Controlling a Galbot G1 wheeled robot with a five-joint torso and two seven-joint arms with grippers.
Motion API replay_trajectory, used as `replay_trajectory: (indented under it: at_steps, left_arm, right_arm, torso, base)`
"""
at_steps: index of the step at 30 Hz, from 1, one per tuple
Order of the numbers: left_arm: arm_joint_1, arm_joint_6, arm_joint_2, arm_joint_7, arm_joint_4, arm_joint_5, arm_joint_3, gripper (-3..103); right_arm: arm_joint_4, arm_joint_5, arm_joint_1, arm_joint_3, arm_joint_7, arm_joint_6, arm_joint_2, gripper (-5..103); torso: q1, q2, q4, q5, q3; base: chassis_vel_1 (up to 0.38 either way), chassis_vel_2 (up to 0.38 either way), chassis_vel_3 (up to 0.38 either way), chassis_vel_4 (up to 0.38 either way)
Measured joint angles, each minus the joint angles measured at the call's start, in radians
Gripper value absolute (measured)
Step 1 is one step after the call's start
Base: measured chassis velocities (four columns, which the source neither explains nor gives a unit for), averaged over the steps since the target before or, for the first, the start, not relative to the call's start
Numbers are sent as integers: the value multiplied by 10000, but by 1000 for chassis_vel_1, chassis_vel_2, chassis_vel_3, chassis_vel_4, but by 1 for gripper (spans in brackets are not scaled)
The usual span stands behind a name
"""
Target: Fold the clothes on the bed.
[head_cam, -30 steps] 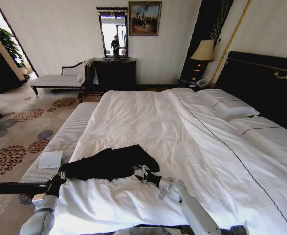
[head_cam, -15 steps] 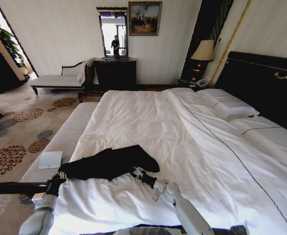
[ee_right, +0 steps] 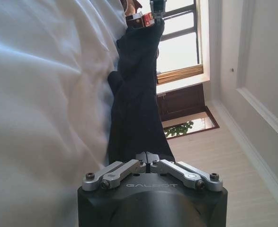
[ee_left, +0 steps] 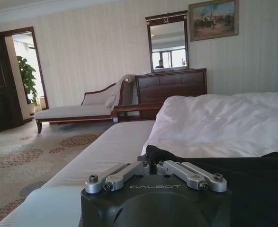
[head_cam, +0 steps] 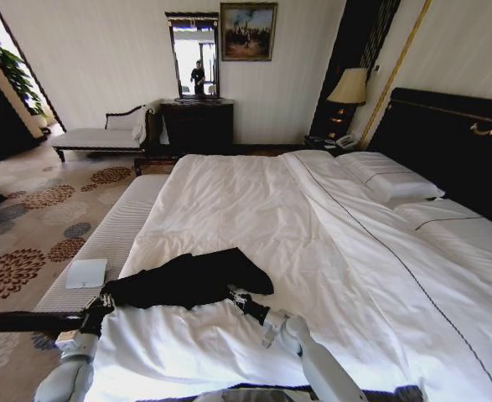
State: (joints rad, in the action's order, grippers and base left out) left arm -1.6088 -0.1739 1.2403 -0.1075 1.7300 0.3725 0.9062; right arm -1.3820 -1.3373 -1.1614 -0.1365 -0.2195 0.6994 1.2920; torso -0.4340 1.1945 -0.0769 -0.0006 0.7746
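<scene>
Black T-shirt (head_cam: 187, 279) bunched lengthwise near foot of bed (head_cam: 254, 201), lettering hidden in folds. Left gripper (head_cam: 105, 302) clenched on shirt's left end at mattress edge; right gripper (head_cam: 236, 296) clenched on right end. Fingertips at the fabric in both wrist views. White pad (head_cam: 86, 273) on bench (head_cam: 116, 230) alongside.

You see the black T-shirt (head_cam: 187, 279) lying bunched into a long dark strip across the near part of the bed (head_cam: 313, 226). It is stretched sideways, with one end at the bed's edge beside the bench and the other end toward the middle. The bed has white sheets, pillows by its dark headboard, and wrinkled duvet around the shirt.
</scene>
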Motion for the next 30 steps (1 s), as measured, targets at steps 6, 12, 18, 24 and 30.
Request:
replay_trajectory:
  at_steps: [6,12,18,24,30]
  left_arm:
    - [-49,29,45,11,133,-26,14,1]
    - [-121,30,85,13,160,-36,44,1]
    - [-156,24,113,14,166,-39,65,1]
    - [-160,18,126,14,189,-46,69,1]
    - [-183,8,149,14,227,-69,69,1]
  right_arm:
    - [82,-1220,45,-271,-276,285,110,3]
    - [83,-1672,77,-429,-274,462,132,25]
    - [121,-2050,124,-540,-194,654,144,51]
    - [120,-2229,168,-600,-119,701,193,68]
    - [106,-2330,238,-607,-151,436,311,89]
  torso:
    - [0,0,0,0,0]
    - [0,0,0,-1,0]
    - [0,0,0,-1,0]
    - [0,0,0,0,0]
    - [1,1,1,0,0]
  base:
    - [0,0,0,0]
    - [0,0,0,0]
    - [0,0,0,0]
    - [0,0,0,0]
    - [0,0,0,0]
